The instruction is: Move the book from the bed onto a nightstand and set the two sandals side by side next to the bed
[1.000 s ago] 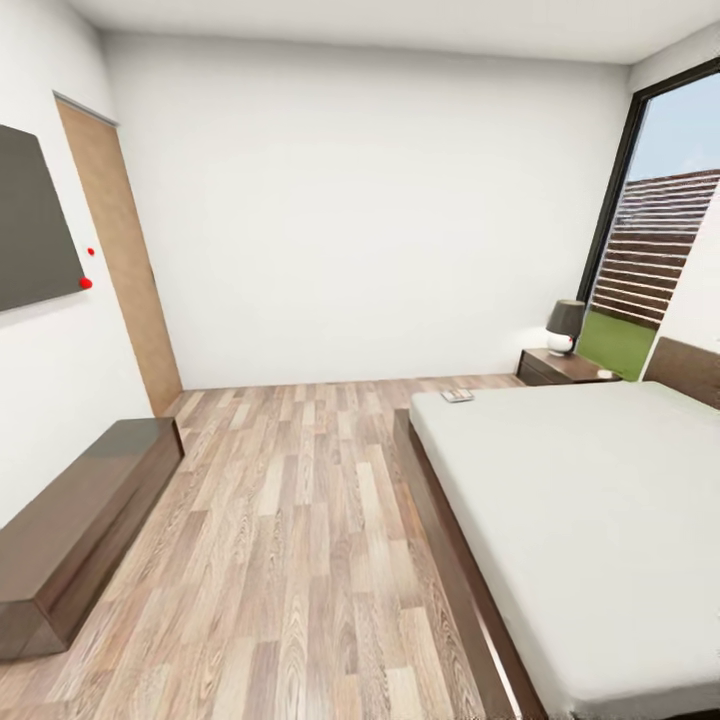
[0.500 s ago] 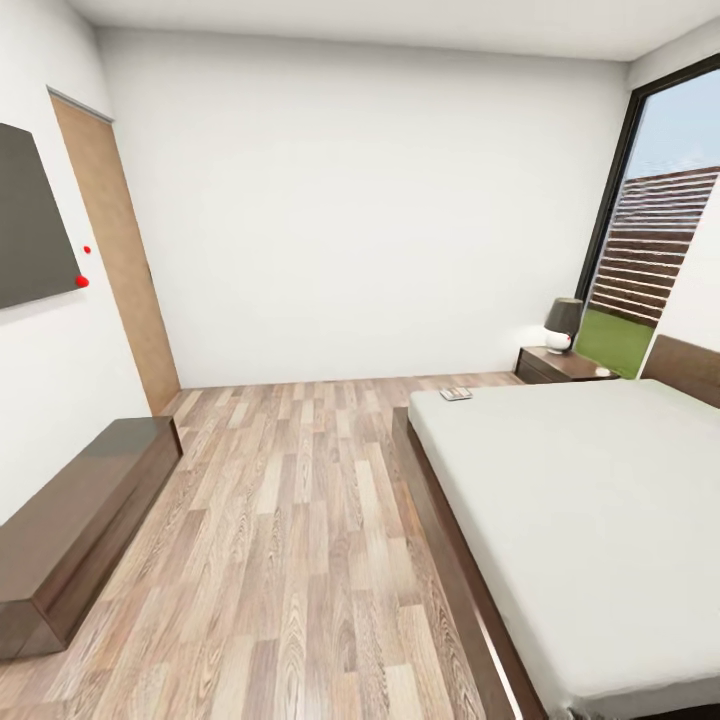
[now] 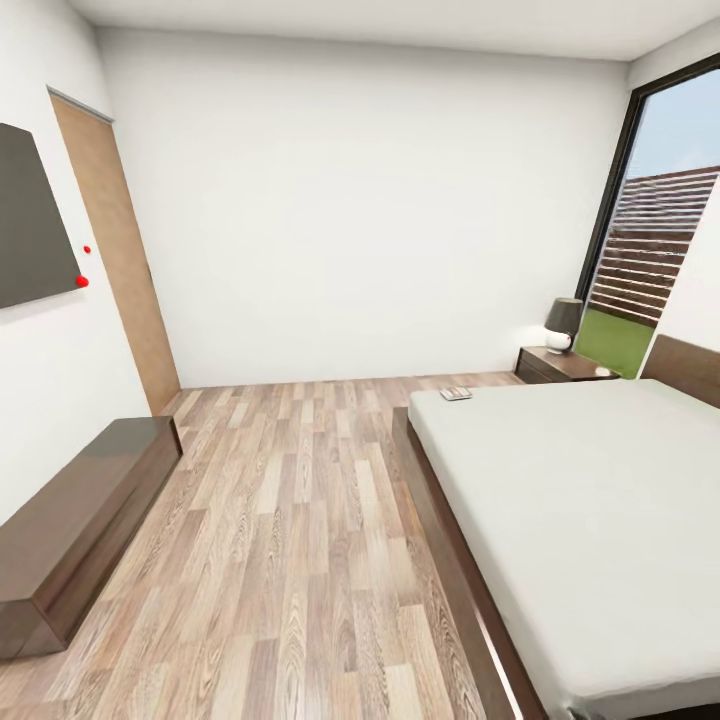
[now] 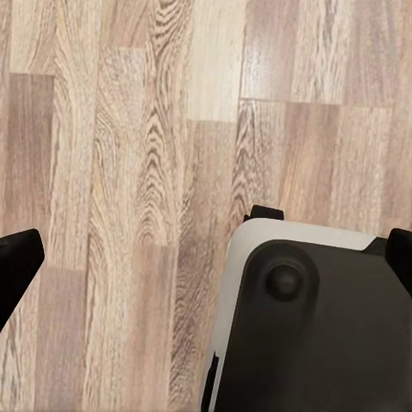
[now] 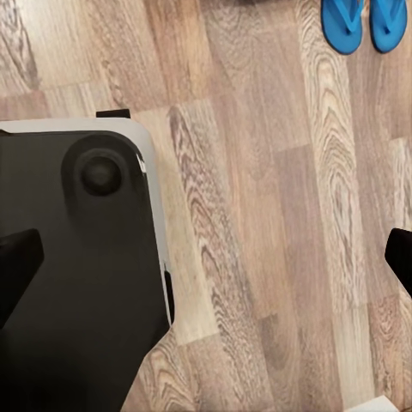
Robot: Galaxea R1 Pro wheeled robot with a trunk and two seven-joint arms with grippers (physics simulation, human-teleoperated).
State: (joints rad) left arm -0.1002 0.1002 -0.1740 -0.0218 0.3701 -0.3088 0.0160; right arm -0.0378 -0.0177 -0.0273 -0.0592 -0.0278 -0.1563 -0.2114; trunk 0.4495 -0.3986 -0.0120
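Note:
The bed (image 3: 580,500), with a light grey mattress on a dark wood frame, takes up the right of the head view. The book (image 3: 456,393) lies flat on the mattress's far left corner. Beyond that corner stands the nightstand (image 3: 560,366). In the right wrist view, two blue sandals (image 5: 345,26) (image 5: 388,21) lie side by side on the plank floor. My left gripper (image 4: 210,257) and right gripper (image 5: 210,256) hang open over the floor with nothing between their fingers.
A long low dark cabinet (image 3: 80,520) runs along the left wall under a dark wall panel (image 3: 30,230), beside a wooden door (image 3: 115,260). A lamp (image 3: 563,325) stands on the nightstand by the tall window (image 3: 660,250). My base (image 4: 300,335) shows below both wrists.
The head view shifted slightly a second ago, so the camera moved a little. Nothing in the room has moved since.

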